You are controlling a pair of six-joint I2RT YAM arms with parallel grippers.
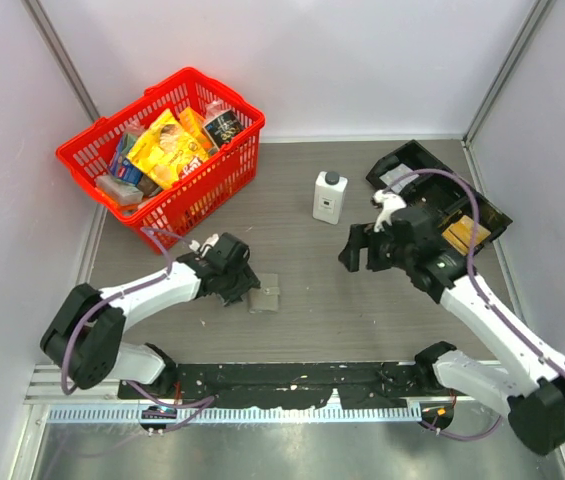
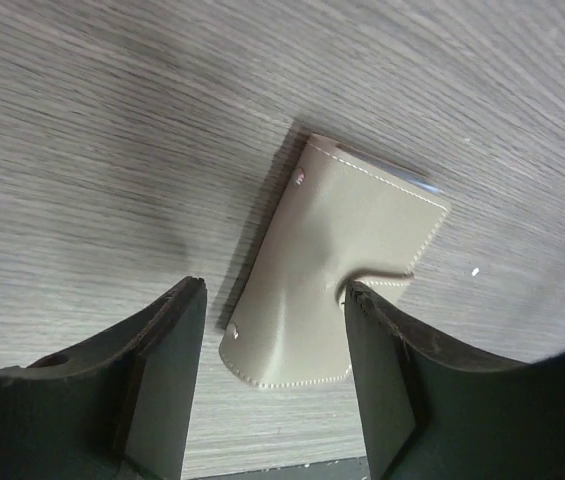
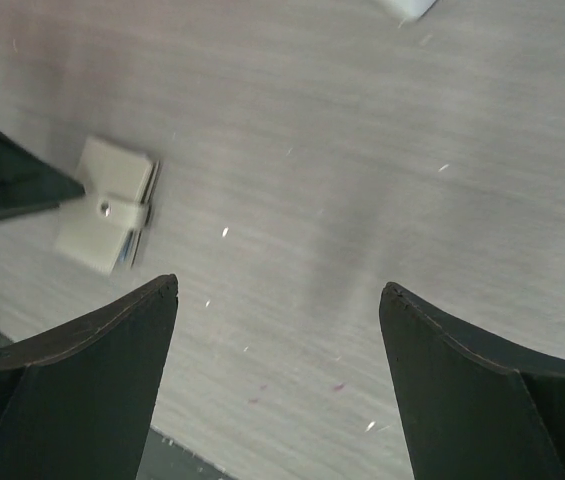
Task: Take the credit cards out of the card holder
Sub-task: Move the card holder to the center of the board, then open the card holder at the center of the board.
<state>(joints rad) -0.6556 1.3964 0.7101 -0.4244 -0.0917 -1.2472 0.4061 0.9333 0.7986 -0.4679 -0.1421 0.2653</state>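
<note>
Card holder (image 2: 337,270) flat on table (image 2: 112,120)

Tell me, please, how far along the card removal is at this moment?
Nothing looks done: no card lies loose on the table. The card holder lies flat with its strap across it, a thin card edge showing at its far end. In hand: the left gripper stands open astride the holder's near end; the right gripper hangs open over the table. Left: open the holder and draw out the cards.
</note>
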